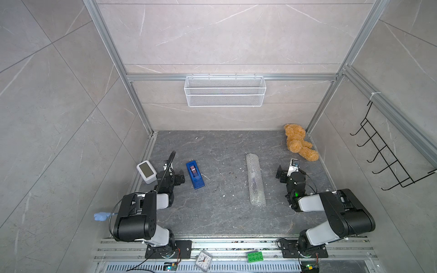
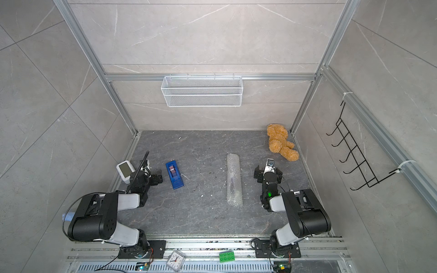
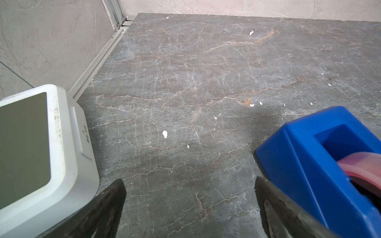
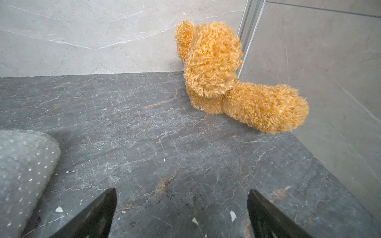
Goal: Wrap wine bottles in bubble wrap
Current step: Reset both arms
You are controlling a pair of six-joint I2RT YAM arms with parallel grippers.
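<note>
At the far left of the dark stone table (image 1: 224, 219), a white device with a grey screen (image 1: 146, 170) sits by the left wall. Just to its right, the left gripper (image 3: 188, 185) hangs low over bare tabletop, its jaws spread wide with nothing between them. In the left wrist view the device lies beside one finger and the blue tape dispenser (image 1: 195, 175) beside the other. The dispenser lies just right of that gripper, with a pinkish roll in its well.

Right of the middle, the bubble wrap (image 1: 255, 180) lies rolled into a long tube running near to far. In both top views a dark shape shows through the middle of the roll: the wine bottle (image 1: 254, 184), lying on its side inside. The roll is well apart from the left gripper, and near the right one without touching it.

Just right of the roll, the right gripper (image 4: 182, 192) points toward the far right corner, jaws wide apart and empty above bare table. In that corner a tan teddy bear (image 1: 298, 141) slumps against the walls.
</note>
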